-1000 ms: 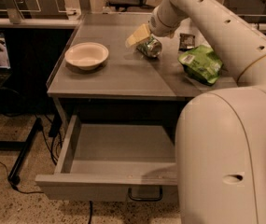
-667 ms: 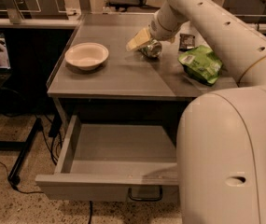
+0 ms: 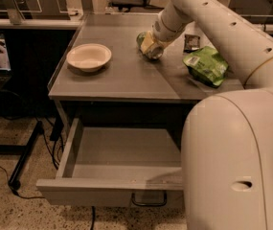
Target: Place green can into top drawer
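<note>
1. Gripper [image 3: 148,45] sat over the back-middle of the table [image 3: 121,78], at the end of my arm reaching in from the right. It was still closing on the can [image 3: 153,53], as far as I could judge.
2. Can was tilted, silver end pointing down and right, low over the tabletop. I could not tell whether it touched the surface or hung just clear of it.
3. Drawer [image 3: 107,186] stood pulled out below the table's front edge, with nothing showing inside. My own body hid its right part.
4. Bowl [image 3: 88,56] sat to the left, well apart from the can. Bag [image 3: 206,66] lay near on the right, with a dark packet [image 3: 191,42] just behind it. None of them was in my grip.
5. Progress, by my reading: the drawer was open and the grasp looked under way, so the first half was nearly done.
6. Left to do: finish closing on the can, lift clear, carry the can forward past the table edge, lower it into the drawer, let go and pull out.
7. Can was not yet in the drawer, so the task was not complete.
</note>
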Available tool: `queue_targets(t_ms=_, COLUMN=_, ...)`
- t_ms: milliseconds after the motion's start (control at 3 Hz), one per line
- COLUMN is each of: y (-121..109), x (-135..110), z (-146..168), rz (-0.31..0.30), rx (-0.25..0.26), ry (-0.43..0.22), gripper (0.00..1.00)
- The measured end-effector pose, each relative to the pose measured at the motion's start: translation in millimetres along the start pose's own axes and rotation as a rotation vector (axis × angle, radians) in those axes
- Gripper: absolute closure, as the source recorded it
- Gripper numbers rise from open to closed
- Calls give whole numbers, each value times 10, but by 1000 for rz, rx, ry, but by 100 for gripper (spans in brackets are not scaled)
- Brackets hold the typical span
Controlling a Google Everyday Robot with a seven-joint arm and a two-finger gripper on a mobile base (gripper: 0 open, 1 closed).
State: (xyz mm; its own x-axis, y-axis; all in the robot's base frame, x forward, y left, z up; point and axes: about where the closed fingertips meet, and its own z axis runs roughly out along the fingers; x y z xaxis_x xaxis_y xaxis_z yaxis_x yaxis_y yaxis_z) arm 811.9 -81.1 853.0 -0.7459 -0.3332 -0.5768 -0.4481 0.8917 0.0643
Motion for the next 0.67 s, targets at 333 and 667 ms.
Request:
queue_targets(t_ms=333, y=0, x=0, z=0, rz=0, rx=0, ry=0, gripper=73)
queue_targets(t_ms=667, y=0, x=0, z=0, rz=0, rx=0, ry=0, gripper=96)
